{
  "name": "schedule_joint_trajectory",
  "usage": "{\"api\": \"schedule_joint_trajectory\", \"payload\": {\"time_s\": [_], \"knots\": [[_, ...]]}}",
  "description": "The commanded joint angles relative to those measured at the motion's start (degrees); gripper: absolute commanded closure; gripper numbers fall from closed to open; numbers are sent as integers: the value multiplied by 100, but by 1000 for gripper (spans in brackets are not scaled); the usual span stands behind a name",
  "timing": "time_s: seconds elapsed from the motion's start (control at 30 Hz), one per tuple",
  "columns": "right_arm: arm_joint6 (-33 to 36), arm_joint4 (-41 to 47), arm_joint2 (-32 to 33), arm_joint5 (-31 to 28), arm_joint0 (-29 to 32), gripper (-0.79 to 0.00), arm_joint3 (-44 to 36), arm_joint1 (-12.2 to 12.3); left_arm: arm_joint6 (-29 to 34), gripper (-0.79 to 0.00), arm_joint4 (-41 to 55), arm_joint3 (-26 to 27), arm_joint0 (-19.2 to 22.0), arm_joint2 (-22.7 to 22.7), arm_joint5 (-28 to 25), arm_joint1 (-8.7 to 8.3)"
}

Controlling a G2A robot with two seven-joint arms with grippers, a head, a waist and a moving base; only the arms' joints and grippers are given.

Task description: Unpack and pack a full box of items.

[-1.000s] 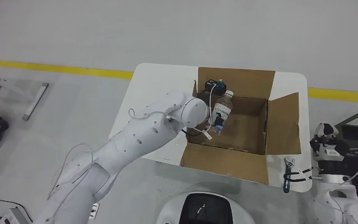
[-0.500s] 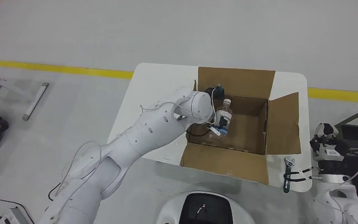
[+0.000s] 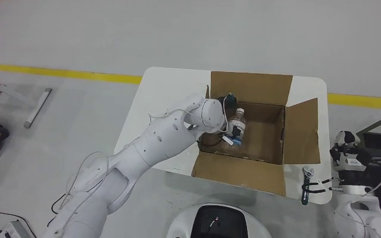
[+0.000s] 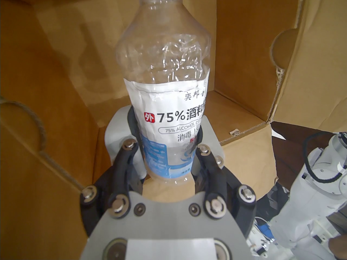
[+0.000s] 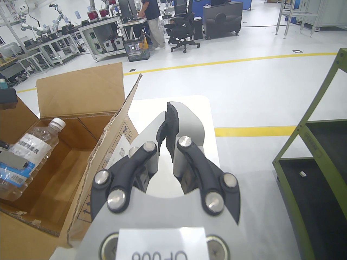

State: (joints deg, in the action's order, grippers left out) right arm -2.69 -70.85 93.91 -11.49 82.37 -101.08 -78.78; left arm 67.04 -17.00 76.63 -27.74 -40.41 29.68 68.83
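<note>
Nearest the robot, at the near right corner of the table, the right gripper hangs over the white top with its fingers pressed together and nothing between them. It sits just beside the box's outer wall, apart from the work, probably parked there so that the other arm has the opening to itself. A green cart stands off to its right, beyond the table's edge. Next comes the cardboard box, standing on the table with its flaps folded outward, which leaves the top open for an arm to go in from above. The left arm crosses the left wall, and the left gripper is down inside, its fingers pinching the clear bottle from both sides around the lower, labelled part. Gripping there puts the hold near the heavier base and leaves the white cap free. The bottle is tilted, cap towards the far wall and base towards the near one. Whether the base touches the box floor I cannot tell. From this grip alone the step could be either setting it down or lifting it out. Beyond the far flap is bare grey floor, crossed by a yellow line.
</note>
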Motion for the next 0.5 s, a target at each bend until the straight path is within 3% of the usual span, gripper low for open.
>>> {"api": "schedule_joint_trajectory", "payload": {"time_s": [0.0,0.27,0.47], "knots": [[0,0,0,0,0,0,0,0,-146,0,142,-205,4,-22,80,37],[0,0,0,0,0,0,0,0,-439,0,46,-790,238,264,609,241],[0,0,0,0,0,0,0,0,-317,0,-92,-1187,465,600,958,424]]}}
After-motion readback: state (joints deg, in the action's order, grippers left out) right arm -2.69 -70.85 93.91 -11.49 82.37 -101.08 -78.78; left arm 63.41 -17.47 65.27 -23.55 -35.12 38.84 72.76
